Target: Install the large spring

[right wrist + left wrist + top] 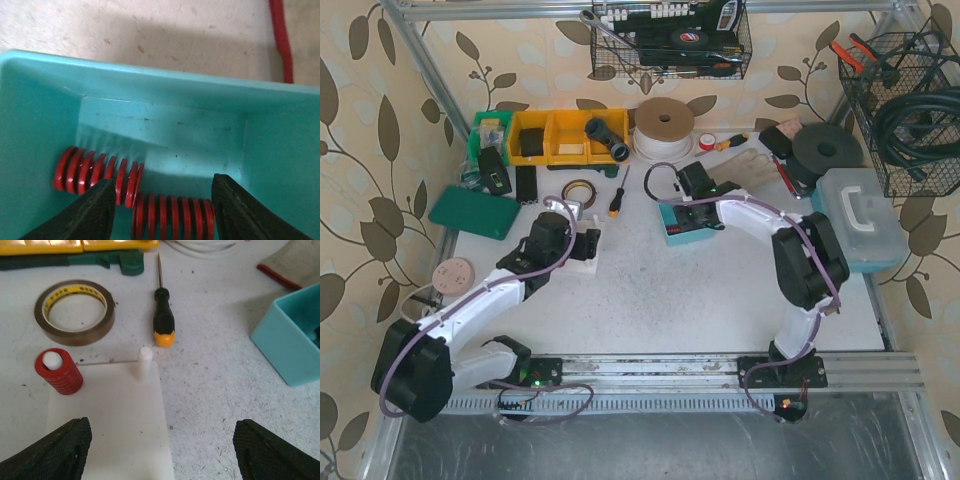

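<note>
A white base plate [120, 415] carries two upright pegs: one holds a red spring [59, 372], the other peg [144, 361] is bare. My left gripper [162, 452] hangs open and empty over the plate's near right edge; it also shows in the top view [582, 243]. My right gripper [162, 210] is open, down inside the teal bin [165, 100], which also shows in the top view [688, 222]. Two red springs lie in the bin: one [95, 172] on the left, the other [172, 217] lengthwise between my fingers [87, 215].
A tape roll [75, 312] and a black-and-orange screwdriver [163, 315] lie just beyond the plate. Yellow bins [565, 135] and a green case [475, 212] sit at the back left. A lidded plastic box [860, 215] stands right. Wire baskets [670, 40] hang on the wall.
</note>
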`<action>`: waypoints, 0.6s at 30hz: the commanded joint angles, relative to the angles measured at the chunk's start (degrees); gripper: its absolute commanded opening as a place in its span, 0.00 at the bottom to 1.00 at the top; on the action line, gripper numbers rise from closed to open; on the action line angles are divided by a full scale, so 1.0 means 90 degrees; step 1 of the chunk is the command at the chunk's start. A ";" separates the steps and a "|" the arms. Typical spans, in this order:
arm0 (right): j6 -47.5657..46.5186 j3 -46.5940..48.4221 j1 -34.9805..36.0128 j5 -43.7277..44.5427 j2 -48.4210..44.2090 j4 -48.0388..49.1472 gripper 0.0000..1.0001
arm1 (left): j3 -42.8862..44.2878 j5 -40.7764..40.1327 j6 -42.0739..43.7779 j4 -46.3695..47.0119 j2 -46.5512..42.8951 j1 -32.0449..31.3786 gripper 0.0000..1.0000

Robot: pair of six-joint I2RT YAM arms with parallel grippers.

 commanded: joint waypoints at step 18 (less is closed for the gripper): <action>-0.0054 0.0851 0.0042 0.0407 0.1348 -0.0325 0.69 | -0.0195 -0.0625 0.0272 0.0228 -0.1006 -0.0118 0.81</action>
